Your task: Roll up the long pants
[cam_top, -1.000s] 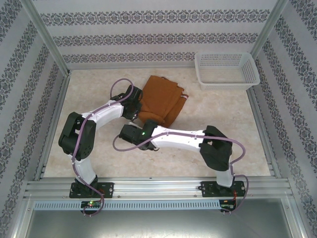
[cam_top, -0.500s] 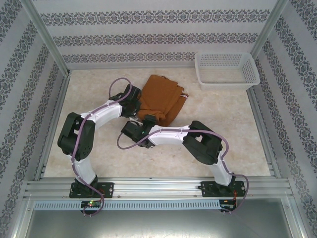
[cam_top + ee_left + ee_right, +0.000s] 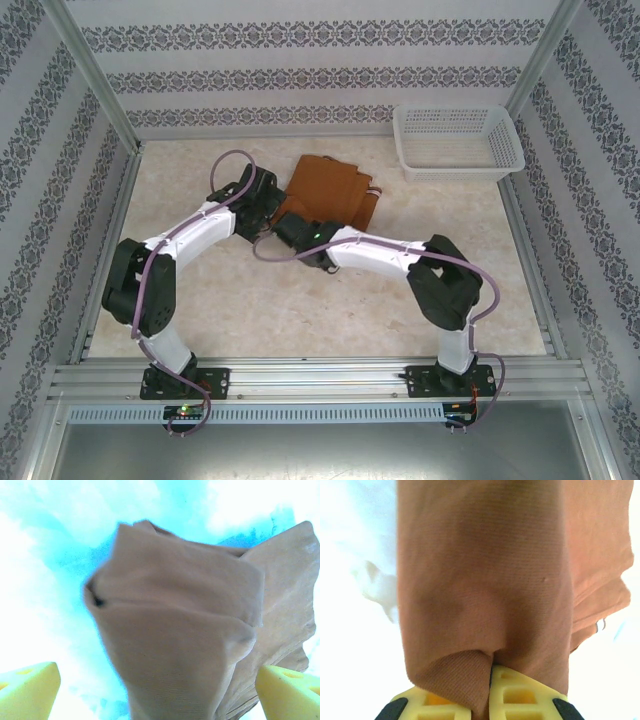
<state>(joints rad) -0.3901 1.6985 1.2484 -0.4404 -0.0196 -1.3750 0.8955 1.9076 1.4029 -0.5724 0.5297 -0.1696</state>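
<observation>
The long pants (image 3: 330, 195) lie bunched on the table (image 3: 400, 310), toward its far side. Right of the pants and farther back, well apart from them, the basket (image 3: 458, 140) sits in the table's far corner. The left gripper (image 3: 274, 206) is at the pants' left edge, its fingers (image 3: 30, 685) standing one on either side of the cloth. The right gripper (image 3: 293, 223) is at the pants' near edge, just beside the left one, with a fold of the cloth caught between its own fingers (image 3: 520, 695).
</observation>
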